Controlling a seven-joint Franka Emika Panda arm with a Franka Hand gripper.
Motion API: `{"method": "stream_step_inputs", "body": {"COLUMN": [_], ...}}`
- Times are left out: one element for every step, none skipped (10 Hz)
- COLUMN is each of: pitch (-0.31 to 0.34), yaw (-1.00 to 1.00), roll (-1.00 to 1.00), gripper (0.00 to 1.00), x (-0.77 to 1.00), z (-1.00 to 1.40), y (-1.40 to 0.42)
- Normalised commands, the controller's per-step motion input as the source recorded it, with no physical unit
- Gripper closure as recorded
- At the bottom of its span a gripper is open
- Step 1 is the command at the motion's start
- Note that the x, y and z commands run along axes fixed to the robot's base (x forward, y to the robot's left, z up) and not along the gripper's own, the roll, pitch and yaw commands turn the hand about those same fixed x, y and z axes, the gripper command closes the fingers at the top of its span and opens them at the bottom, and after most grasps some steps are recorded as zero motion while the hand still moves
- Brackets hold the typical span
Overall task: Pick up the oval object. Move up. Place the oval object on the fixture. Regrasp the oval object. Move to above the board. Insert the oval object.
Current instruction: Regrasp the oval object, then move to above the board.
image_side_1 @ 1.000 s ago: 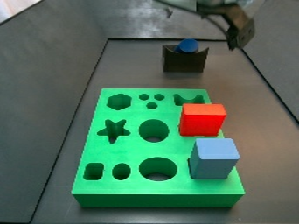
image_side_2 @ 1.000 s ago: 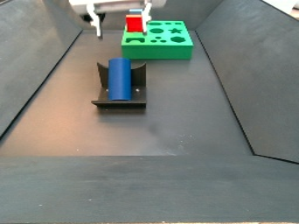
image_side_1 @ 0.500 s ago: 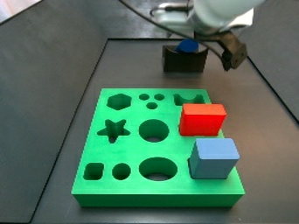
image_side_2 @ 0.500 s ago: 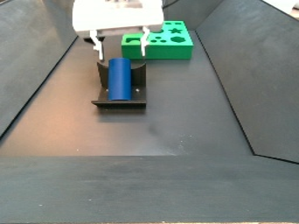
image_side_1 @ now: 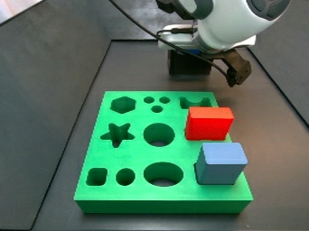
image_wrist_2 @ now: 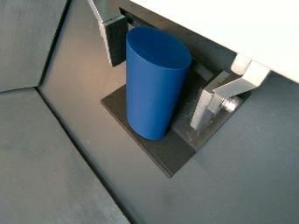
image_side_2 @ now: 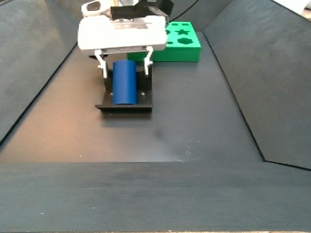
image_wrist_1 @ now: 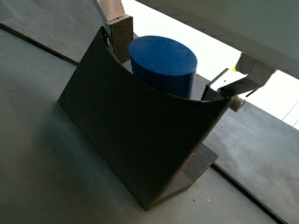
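The oval object point(image_side_2: 124, 84) is a dark blue peg lying along the notch of the fixture point(image_side_2: 123, 107). My gripper point(image_side_2: 123, 65) has come down over it and is open, one finger on each side of the peg's far end. Both wrist views show the oval object point(image_wrist_1: 162, 63) point(image_wrist_2: 156, 83) between the silver fingers point(image_wrist_1: 117, 28) point(image_wrist_2: 218, 98), with a small gap on at least one side. In a side view the gripper point(image_side_1: 211, 61) and arm cover the peg above the fixture point(image_side_1: 183, 62). The green board point(image_side_1: 133, 153) lies nearer that camera.
A red cube point(image_side_1: 209, 123) and a light blue cube point(image_side_1: 222, 163) stand in the board's right side. The board point(image_side_2: 185, 42) sits just beyond the fixture. Dark sloping walls point(image_side_2: 36, 82) enclose the floor on both sides.
The gripper has come down from above and behind the fixture and now straddles the peg. The peg and the fixture have not moved.
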Motion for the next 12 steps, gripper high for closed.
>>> {"method": "stream_step_inputs", "body": {"pitch": [-0.016,-0.016,-0.016,-0.016,0.000,0.254,0.255,0.252,0.241,0.203,0.179,0.131], "yaw": [-0.01,-0.01,-0.01,-0.01,0.00,0.07,0.07,0.11,0.14,0.18,0.20,0.21], "roll": [0.07,0.06,0.06,0.06,0.00,0.05,0.05,0.02,0.00,-0.01,-0.02,-0.02], "gripper": [0.00,0.00,0.00,0.00,1.00,1.00,1.00,1.00,1.00,1.00,1.00,1.00], "x": [0.01,0.01,0.01,0.01,0.00,0.12,0.12,0.11,0.11,0.11,0.11,0.11], "z": [-0.18,-0.18,-0.18,-0.18,0.00,1.00,1.00,1.00,1.00,1.00,1.00,1.00], "y": [-0.02,-0.02,-0.02,-0.02,0.00,-0.10,-0.10,-0.10,-0.10,-0.09,-0.09,-0.09]}}
